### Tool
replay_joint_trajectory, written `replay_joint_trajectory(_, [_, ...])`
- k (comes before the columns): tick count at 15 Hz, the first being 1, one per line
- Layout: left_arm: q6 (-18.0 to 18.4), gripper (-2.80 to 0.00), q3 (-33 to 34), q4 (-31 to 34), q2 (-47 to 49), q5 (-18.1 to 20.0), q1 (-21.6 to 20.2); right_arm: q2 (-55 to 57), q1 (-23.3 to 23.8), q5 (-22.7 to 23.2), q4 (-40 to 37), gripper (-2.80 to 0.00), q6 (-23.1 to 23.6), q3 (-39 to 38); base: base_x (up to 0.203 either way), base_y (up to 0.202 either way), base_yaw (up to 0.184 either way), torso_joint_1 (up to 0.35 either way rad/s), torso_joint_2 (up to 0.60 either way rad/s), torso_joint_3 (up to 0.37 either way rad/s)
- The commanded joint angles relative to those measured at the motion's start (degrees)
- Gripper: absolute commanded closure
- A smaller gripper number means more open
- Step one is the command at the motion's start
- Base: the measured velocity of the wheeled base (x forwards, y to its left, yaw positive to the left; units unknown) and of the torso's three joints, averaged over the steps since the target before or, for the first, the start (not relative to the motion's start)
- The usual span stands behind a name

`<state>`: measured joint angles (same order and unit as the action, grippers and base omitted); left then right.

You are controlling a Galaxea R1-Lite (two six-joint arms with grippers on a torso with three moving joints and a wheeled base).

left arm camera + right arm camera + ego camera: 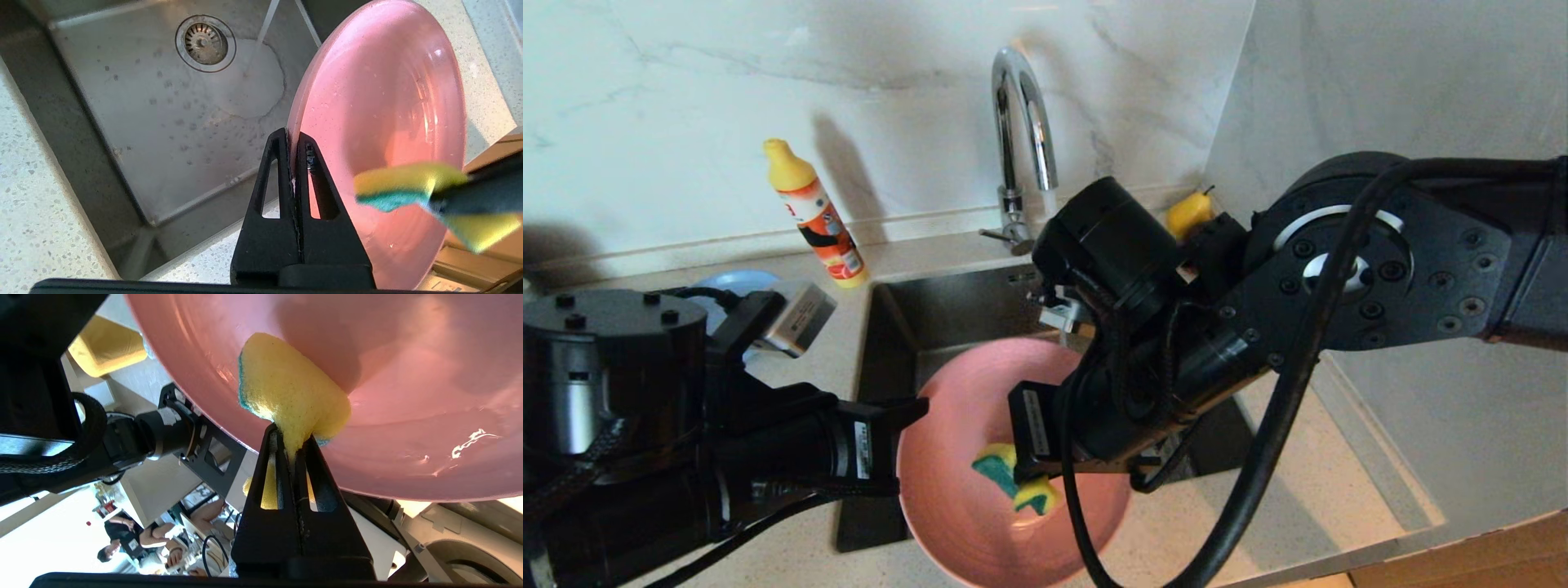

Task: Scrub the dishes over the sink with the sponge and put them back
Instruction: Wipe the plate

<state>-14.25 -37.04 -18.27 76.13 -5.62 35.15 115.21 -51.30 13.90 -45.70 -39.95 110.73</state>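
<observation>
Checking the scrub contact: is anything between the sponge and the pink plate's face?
Nothing visible. The right gripper pinches the sponge and presses it straight onto the pink plate. The left gripper clamps the plate's rim, away from the sponge, over the sink.

Bright; sponge [408, 185] perhaps motion-blurred.

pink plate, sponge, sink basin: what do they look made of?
Pink plate: likely plastic or melamine, smooth semi-gloss; light glows through it and highlights are soft. Sponge: soft yellow foam with a thin green scouring layer; it is porous and squashes between the right gripper's fingers. Sink: brushed stainless steel by its dull grey sheen, spotted with water.
</observation>
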Motion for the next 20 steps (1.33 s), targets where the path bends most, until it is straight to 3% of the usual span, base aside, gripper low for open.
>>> replay_joint_trajectory(1, [-0.1, 0.0, 0.2, -0.1, -0.3, -0.1, 0.0, -0.9, 1.4, 0.1, 0.1, 0.0, -0.2, 0.0, 0.0, 0.0, 0.0, 0.0, 0.0, 0.0])
replay_joint_trajectory(7, [-0.1, 0.0, 0.9, -0.1, -0.8, 0.2, 0.0, -1.2, 5.3, -0.3, 0.2, 0.0, 0.1, 0.0, 0.0, 0.0, 0.0, 0.0, 0.0, 0.0])
replay_joint_trajectory(11, [1.4, 0.0, 3.2, -0.2, -1.6, 0.1, 1.4, -0.2, 5.2, -0.4, 4.2, 0.0, 0.3, 0.0, 0.0, 0.0, 0.0, 0.0, 0.0, 0.0])
replay_joint_trajectory(20, [1.9, 0.0, 3.9, -1.9, -1.7, 0.2, 1.6, 1.1, -2.4, -0.4, 5.3, 0.0, 1.0, 0.0, 0.0, 0.0, 0.0, 0.0, 0.0, 0.0])
